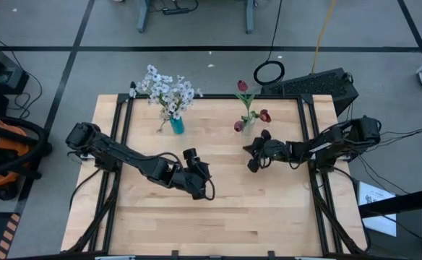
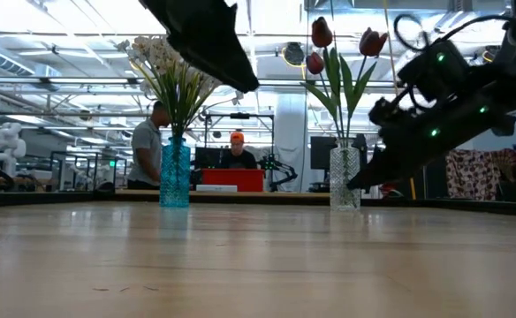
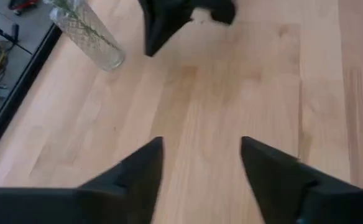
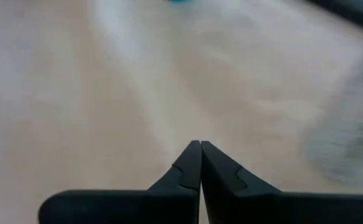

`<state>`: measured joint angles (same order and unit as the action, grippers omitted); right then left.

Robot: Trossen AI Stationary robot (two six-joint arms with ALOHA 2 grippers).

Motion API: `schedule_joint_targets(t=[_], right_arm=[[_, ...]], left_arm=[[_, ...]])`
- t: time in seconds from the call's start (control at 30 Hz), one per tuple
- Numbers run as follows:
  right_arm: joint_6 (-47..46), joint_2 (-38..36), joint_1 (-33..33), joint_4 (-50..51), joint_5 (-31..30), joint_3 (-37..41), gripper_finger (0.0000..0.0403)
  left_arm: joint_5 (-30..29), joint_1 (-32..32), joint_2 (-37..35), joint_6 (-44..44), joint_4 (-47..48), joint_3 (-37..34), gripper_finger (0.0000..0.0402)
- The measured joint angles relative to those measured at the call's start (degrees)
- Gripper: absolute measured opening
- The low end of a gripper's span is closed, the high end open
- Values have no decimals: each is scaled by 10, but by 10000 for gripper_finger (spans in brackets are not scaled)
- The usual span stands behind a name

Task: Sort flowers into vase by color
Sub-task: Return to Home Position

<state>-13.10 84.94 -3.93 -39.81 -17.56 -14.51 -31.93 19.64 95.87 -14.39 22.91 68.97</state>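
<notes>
The white blossom sprays (image 1: 168,91) stand with their stems in a blue vase (image 1: 176,126) near the table's far edge; the low view shows them (image 2: 165,66) upright in that vase (image 2: 175,177). Three dark red tulips (image 1: 248,108) stand in a clear glass vase (image 2: 345,178), which the left wrist view also catches (image 3: 89,34). My left gripper (image 3: 200,155) is open above the table's middle, holding nothing. My right gripper (image 4: 201,149) is shut and empty, hovering just near of the tulip vase (image 1: 257,155).
Bare wooden tabletop (image 1: 218,217) spreads across the near half. Black frame rails run along the table's left (image 1: 121,123) and right (image 1: 313,130) sides. One person stands and another is at a desk in the room beyond the far edge (image 2: 236,155).
</notes>
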Motion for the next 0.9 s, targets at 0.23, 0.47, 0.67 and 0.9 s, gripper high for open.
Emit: schedule_joint_targets(t=[0.23, 0.47, 0.67, 0.9], right_arm=[[-19, -98, 68, -16, 146, 0, 0], [28, -275, 113, 89, 148, 0, 0], [33, -436, 125, 279, 145, -20, 0], [78, -549, 144, 436, 64, -47, 0]], left_arm=[[21, 0, -66, 46, -7, 0, 82], [76, -8, -138, 130, -41, -10, 9], [137, -50, -184, 165, -163, -100, 4], [176, -65, -242, 143, -334, -245, 4]])
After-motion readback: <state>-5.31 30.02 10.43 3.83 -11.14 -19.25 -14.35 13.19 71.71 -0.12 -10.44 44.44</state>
